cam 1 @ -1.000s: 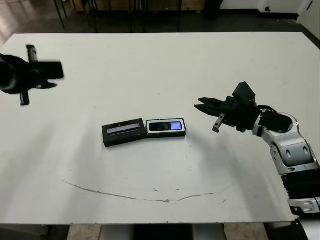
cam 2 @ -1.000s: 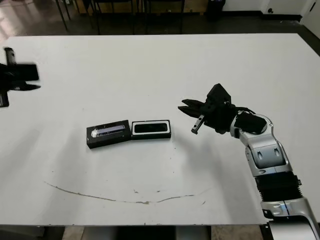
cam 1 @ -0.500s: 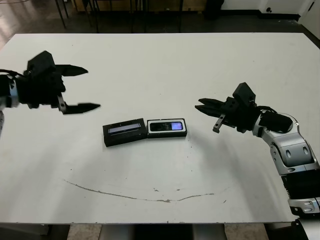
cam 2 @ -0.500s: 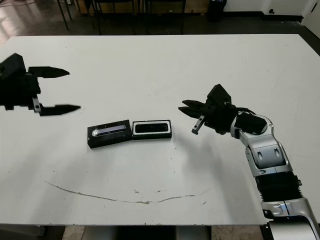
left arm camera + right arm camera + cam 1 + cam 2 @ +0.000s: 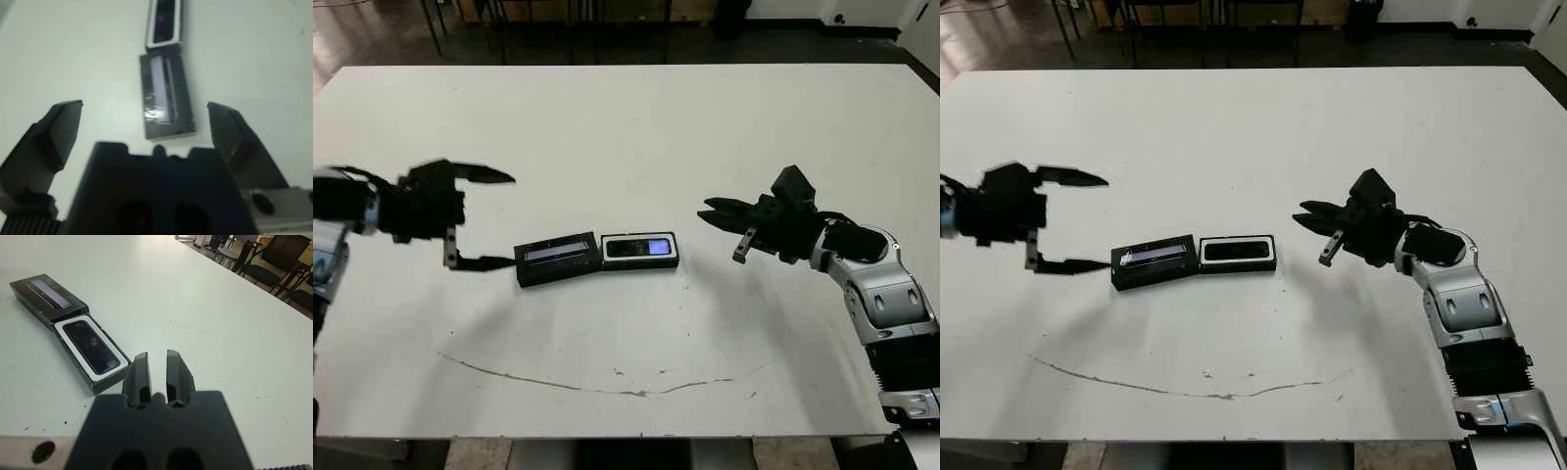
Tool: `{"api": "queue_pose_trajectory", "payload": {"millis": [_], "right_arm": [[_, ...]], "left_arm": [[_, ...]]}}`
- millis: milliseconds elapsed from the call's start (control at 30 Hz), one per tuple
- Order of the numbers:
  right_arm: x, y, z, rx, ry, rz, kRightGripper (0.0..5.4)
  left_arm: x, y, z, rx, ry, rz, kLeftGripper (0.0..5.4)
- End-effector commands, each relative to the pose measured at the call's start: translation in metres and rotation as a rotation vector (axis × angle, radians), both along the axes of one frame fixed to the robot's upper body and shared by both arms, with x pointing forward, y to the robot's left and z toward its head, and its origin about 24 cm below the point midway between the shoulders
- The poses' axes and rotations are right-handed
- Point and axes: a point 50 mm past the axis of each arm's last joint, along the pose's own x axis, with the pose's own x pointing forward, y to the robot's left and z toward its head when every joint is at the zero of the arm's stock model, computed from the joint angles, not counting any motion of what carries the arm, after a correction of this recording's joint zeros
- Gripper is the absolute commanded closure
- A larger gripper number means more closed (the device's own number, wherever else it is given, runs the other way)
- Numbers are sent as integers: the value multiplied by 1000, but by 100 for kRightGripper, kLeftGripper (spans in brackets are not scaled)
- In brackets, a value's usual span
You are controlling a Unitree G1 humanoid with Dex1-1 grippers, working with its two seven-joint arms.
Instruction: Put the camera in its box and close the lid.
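Camera (image 5: 640, 247) already boxed, the wide-open left pincer (image 5: 480, 220) should straddle the lid (image 5: 556, 258) squarely before gripping; right pincer (image 5: 724, 221), nearly closed, hovers empty.

Right gripper (image 5: 156, 363) fingers nearly together, near the box (image 5: 73, 355) holding the camera (image 5: 92, 346)

- Right arm (image 5: 886, 304): silver-grey rounded shell segments, black ribbed section lower right of frame, black cable looped at wrist.
- Right gripper (image 5: 722, 217): black blocky body, two black tapered fingers.
- Left gripper (image 5: 481, 219): black, long pointed fingers; grey forearm at left edge.
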Motion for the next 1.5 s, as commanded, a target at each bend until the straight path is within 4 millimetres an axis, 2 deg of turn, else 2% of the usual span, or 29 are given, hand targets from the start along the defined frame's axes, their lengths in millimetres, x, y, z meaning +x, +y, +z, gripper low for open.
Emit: {"api": "queue_pose_trajectory", "payload": {"millis": [33,400,600,933,1233,1333,1500], "right_arm": [[-3,-6,-6,-15,35,-13,540],[-4,-6,-6,-15,24,-3,540],[-4,-5,-6,-5,37,3,540],[-5,-7,-8,-11,43,10,540],[-6,-8,-8,-24,42,16,540],[-6,-9,-8,-32,40,16,540],[-6,-9,-8,-27,41,18,540]], "left_arm": [[0,-1,-13,0,77,-5,1],[-2,-8,-32,1,121,-29,1],[-4,-6,-42,-33,188,28,1],[-3,-2,-56,5,160,92,1],[-7,-4,-71,-107,250,164,1],[-10,-7,-76,-143,296,175,23],[-14,-13,-80,-141,348,164,139]]}}
